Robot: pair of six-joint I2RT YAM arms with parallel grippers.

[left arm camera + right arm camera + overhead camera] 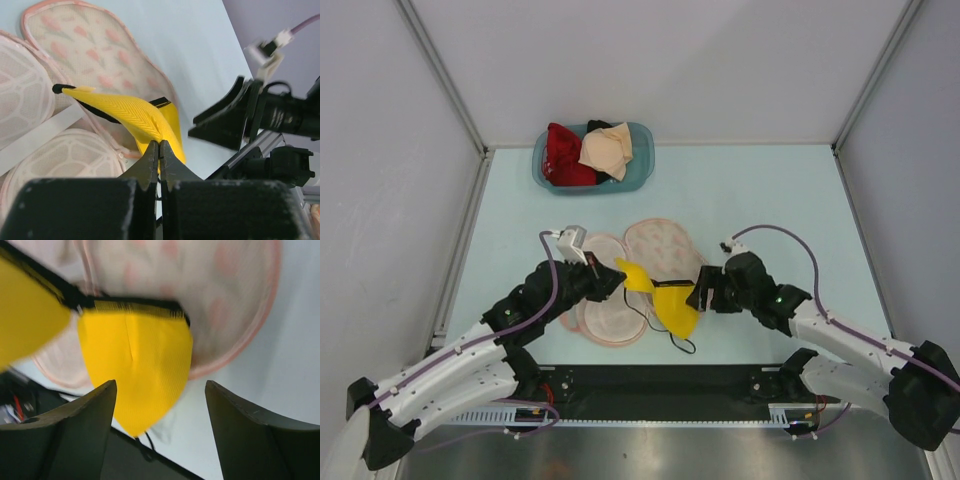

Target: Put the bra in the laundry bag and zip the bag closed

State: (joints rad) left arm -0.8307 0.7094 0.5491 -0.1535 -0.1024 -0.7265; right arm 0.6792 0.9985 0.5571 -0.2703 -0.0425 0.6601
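blurred and covered parts
the right wrist view is smeared: the bra [137,360] is soft-edged, one cup cut off at the left edge, and the laundry bag [230,305] behind it is a pink haze; from above, the bra hides part of the bag.

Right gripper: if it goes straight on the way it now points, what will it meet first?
Probably the bra: its yellow cup hangs ahead between the open fingers of the right gripper, with the laundry bag behind it. How far ahead is unclear.
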